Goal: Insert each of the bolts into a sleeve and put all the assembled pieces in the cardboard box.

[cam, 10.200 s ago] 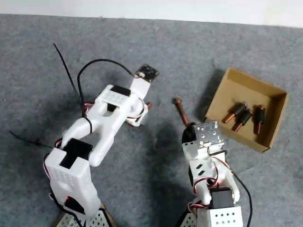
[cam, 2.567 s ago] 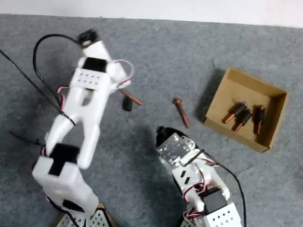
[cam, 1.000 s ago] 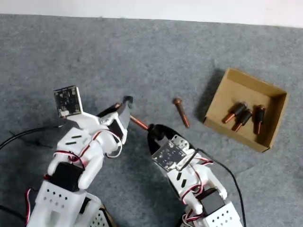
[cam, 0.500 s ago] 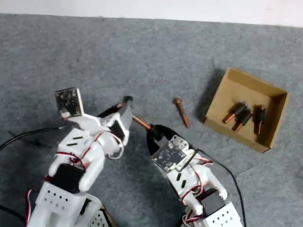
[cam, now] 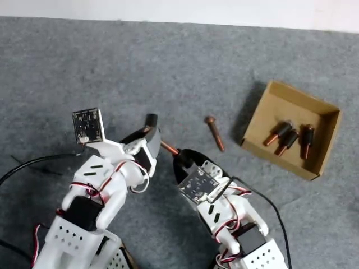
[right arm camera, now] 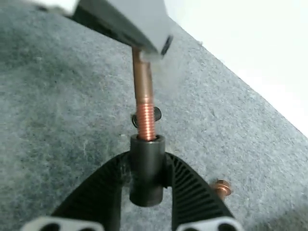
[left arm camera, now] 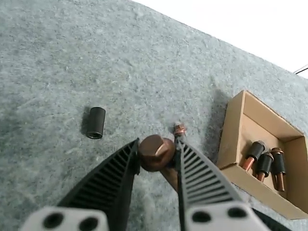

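High view: grey felt point(cam: 224, 61), cardboard box point(cam: 266, 120), white wall point(cam: 168, 8).

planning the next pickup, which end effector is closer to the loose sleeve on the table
Left. The left end effector, shut on a bolt, is right beside the loose sleeve; the right end effector, gripping a second sleeve, is farther, at the bolt's other end.

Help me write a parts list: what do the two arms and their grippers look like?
The left arm and right arm are white plastic shells with black servo blocks, thin red, white and black wires, and perforated bases. The left gripper and right gripper are black and ribbed.
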